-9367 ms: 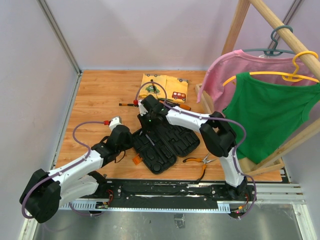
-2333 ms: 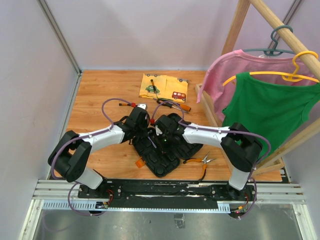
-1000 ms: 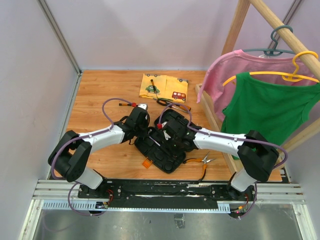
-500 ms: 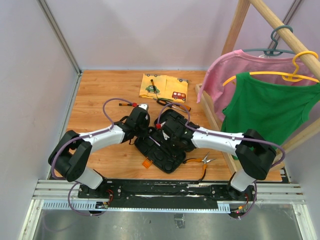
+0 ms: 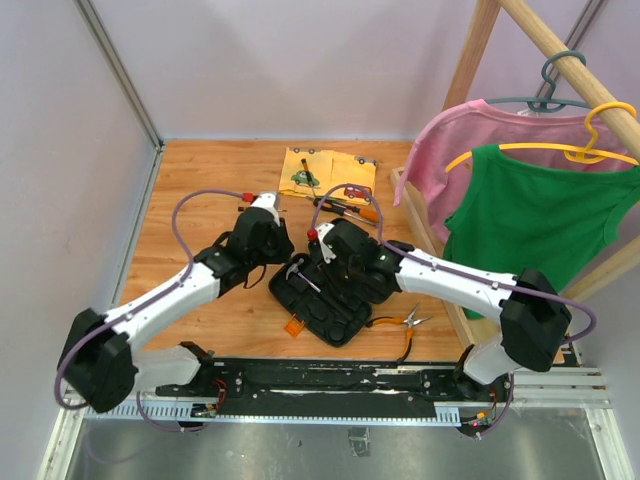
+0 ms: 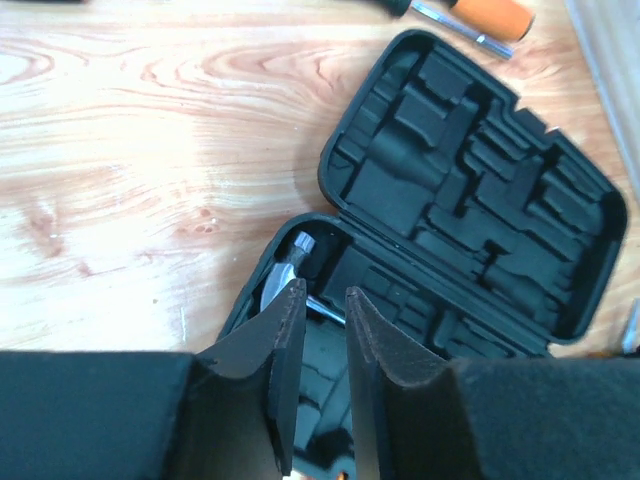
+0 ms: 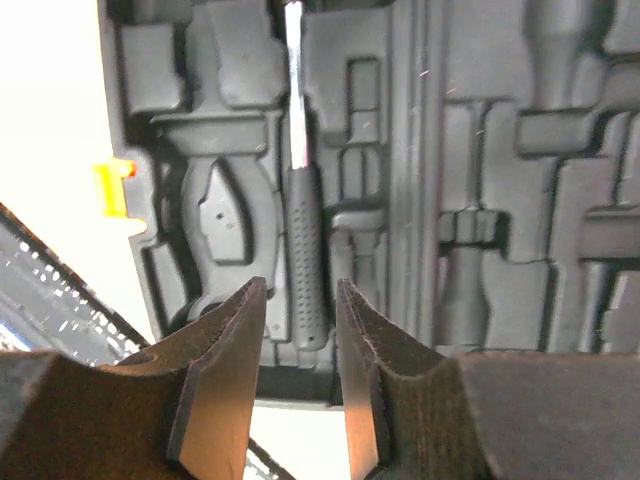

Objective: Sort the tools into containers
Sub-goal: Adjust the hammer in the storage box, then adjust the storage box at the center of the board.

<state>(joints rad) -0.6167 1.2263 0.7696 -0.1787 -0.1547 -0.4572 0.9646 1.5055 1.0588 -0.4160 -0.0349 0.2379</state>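
The black tool case lies open near the front of the table. A steel hammer with a black handle rests in a moulded slot of its near half. My left gripper hovers open over the hammer head, fingers a little apart with nothing between them. My right gripper stands open above the hammer's handle without touching it. Orange-handled pliers lie right of the case. Orange-and-black screwdrivers lie behind it, one showing in the left wrist view.
A yellow cloth printed with cars lies at the back, with a thin tool on it. The wooden rack base and hanging green and pink tops close off the right side. The case's orange latch points toward the front rail.
Both grippers have opened and lifted slightly off the hammer, which now lies loose in the case. The left arm has drawn up and away from the case.
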